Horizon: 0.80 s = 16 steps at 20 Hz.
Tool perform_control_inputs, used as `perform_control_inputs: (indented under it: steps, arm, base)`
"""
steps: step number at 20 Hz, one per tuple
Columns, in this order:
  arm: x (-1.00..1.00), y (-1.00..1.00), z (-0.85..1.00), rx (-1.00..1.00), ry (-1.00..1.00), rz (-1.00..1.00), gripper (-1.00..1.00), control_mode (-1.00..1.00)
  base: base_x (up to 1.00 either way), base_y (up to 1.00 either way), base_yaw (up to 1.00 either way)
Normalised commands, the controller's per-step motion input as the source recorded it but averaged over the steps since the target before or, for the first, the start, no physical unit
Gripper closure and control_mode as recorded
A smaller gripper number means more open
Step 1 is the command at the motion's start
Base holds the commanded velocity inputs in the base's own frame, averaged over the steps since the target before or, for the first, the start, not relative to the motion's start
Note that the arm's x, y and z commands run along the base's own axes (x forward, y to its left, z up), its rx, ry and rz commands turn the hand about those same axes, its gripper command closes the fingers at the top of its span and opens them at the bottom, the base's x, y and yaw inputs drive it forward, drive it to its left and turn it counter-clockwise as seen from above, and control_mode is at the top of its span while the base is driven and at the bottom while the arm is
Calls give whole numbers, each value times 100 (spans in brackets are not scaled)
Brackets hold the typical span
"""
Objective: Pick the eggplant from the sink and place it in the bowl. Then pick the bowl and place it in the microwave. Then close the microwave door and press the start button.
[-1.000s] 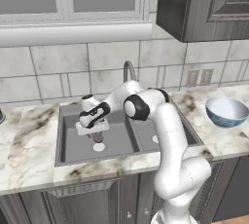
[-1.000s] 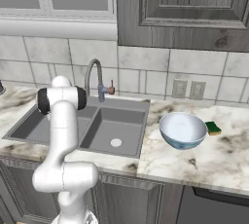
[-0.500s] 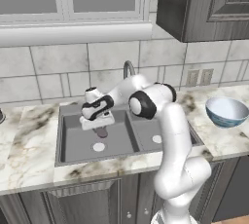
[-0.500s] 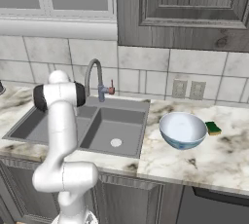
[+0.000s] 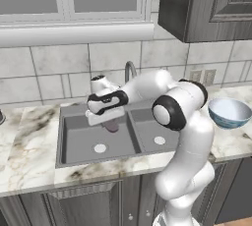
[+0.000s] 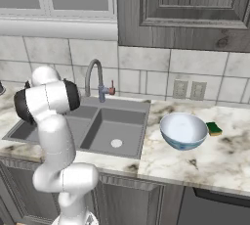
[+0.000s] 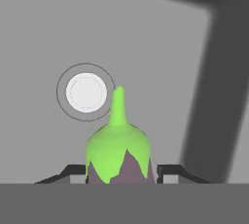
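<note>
1 eggplant (image 7: pixel 118 157) in gripper (image 7: pixel 119 172), 2-basin sink (image 5: pixel 78 139), 1 bowl (image 6: pixel 183 130)

A green-and-yellow sponge (image 6: pixel 213 128) lies on the marble counter (image 6: pixel 215 155) below grey cabinets (image 6: pixel 190 4).

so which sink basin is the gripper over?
The sink's left basin: the gripper, holding the eggplant, hangs over it; the right basin lies beyond the divider.

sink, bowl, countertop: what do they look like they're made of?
Sink: flat matte dark grey, no shine; could be composite or coated metal, can't tell which.
Bowl: smooth glossy pale inside, blue pattern outside; looks like glazed ceramic.
Countertop: off-white with dark veins and blotches, polished; reads as marble or a stone imitation.
All rendered, so these are looks only.
</note>
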Motion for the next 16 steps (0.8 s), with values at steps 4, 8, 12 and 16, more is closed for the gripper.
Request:
perform_control_inputs:
  steps: [4,8,12,16]
  arm:
    - [-91,-24,100,0,0,0,100,-100]
    - [-87,-41,95,0,8,0,100,-100]
    - [-100,-44,56,0,14,0,100,-100]
    - [-85,-56,43,0,12,0,100,-100]
  base:
    - [0,0,0]
    - [0,0,0]
    - [0,0,0]
    - [0,0,0]
